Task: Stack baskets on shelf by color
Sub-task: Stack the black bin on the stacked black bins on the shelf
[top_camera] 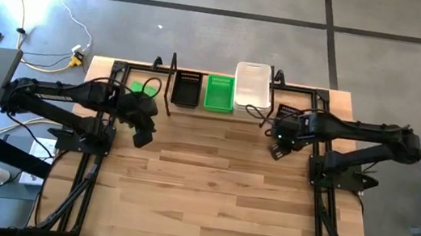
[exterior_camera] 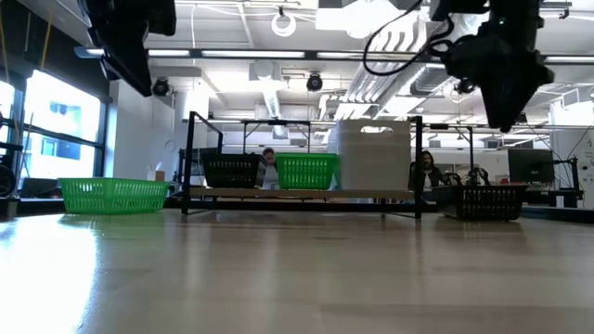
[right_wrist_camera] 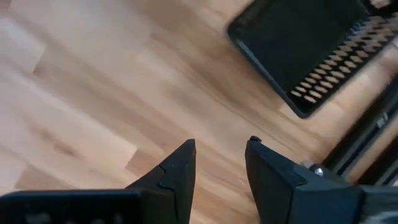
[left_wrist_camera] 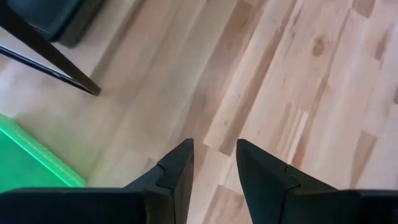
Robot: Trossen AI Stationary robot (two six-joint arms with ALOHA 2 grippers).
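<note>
Both jaws stand spread and empty above the surface. A green basket lies just beyond the left gripper; a black basket just beyond the right gripper.

Green basket off the shelf: from above you see only part of it; the left arm covers its near side at the bench's far left corner.
Same basket, left wrist view: you get one bright corner, cut off by the picture's edge.
Black basket at the far right: the right wrist view blurs it and crops its far end.
White stack: you cannot count its baskets; they merge into one pale block.
Left claw: in the low view the top edge cuts it off.
People behind the shelf: too small and partly hidden for you to make out.
</note>
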